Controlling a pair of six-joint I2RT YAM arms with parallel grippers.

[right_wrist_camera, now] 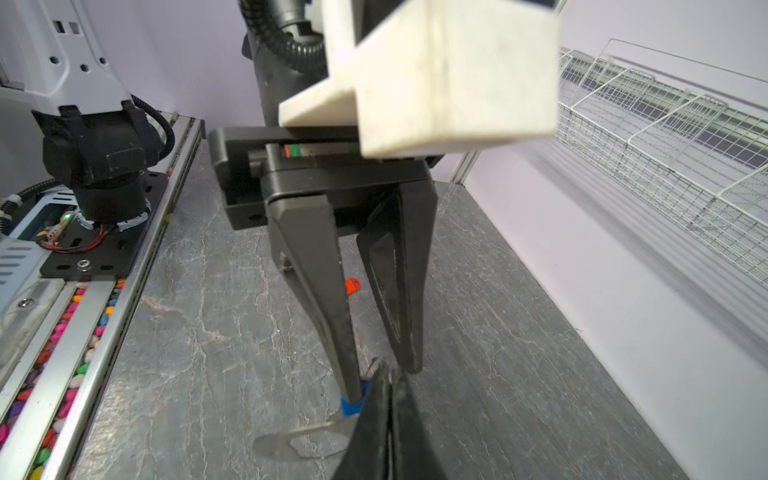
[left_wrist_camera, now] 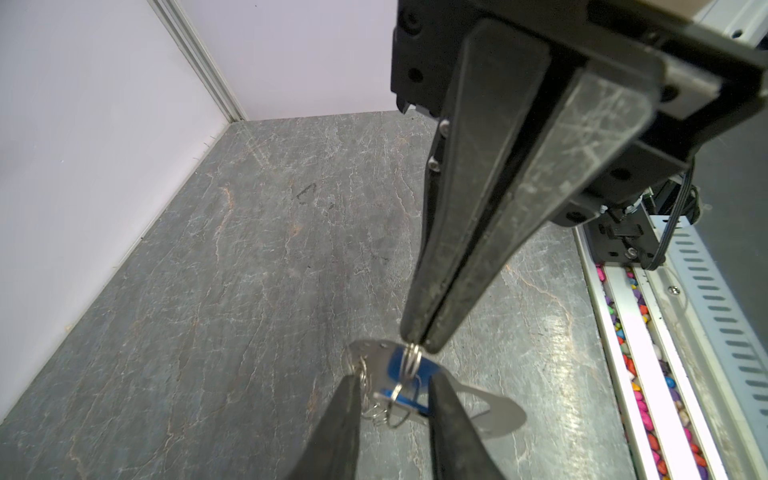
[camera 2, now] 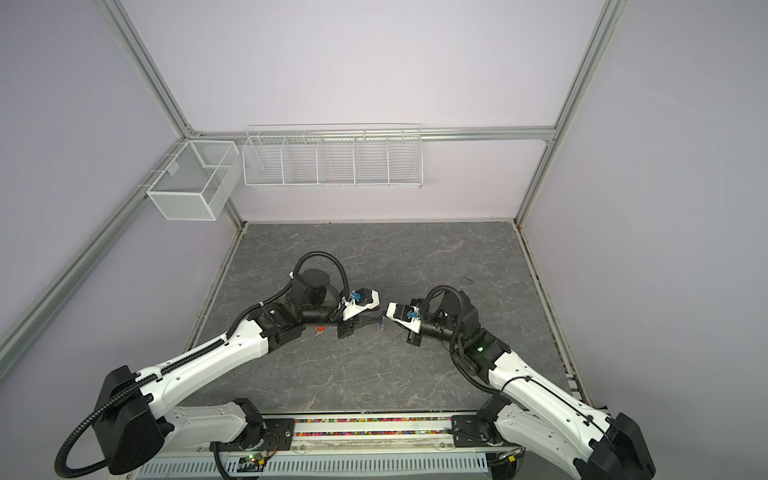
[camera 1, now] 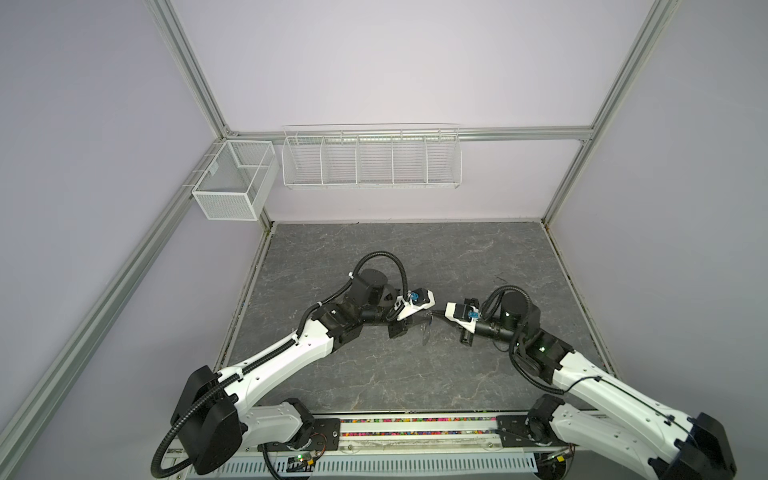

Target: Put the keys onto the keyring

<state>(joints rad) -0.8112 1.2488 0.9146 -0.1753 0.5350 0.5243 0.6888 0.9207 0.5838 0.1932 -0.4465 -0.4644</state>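
The keyring [left_wrist_camera: 494, 411] is a flat grey metal plate with an oval cut-out and small silver rings; it hangs high above the table near the middle. My right gripper [left_wrist_camera: 417, 347] is shut on one of its rings, and its closed tips [right_wrist_camera: 388, 374] show in the right wrist view too. The key with the blue tag [left_wrist_camera: 401, 365] sits against the plate between the jaws of my left gripper [left_wrist_camera: 395, 378], which stand apart; one finger [left_wrist_camera: 440, 399] touches the tag. The key with the orange-red tag [right_wrist_camera: 352, 286] lies on the table under my left arm [camera 2: 320, 330].
A white wire rack [camera 1: 370, 162] hangs on the back wall and a mesh box [camera 1: 232, 183] on the left wall. A rail filled with coloured pebbles [camera 1: 415, 428] runs along the table's front edge. Both grippers meet tip to tip over the grey marbled table [camera 1: 395, 374].
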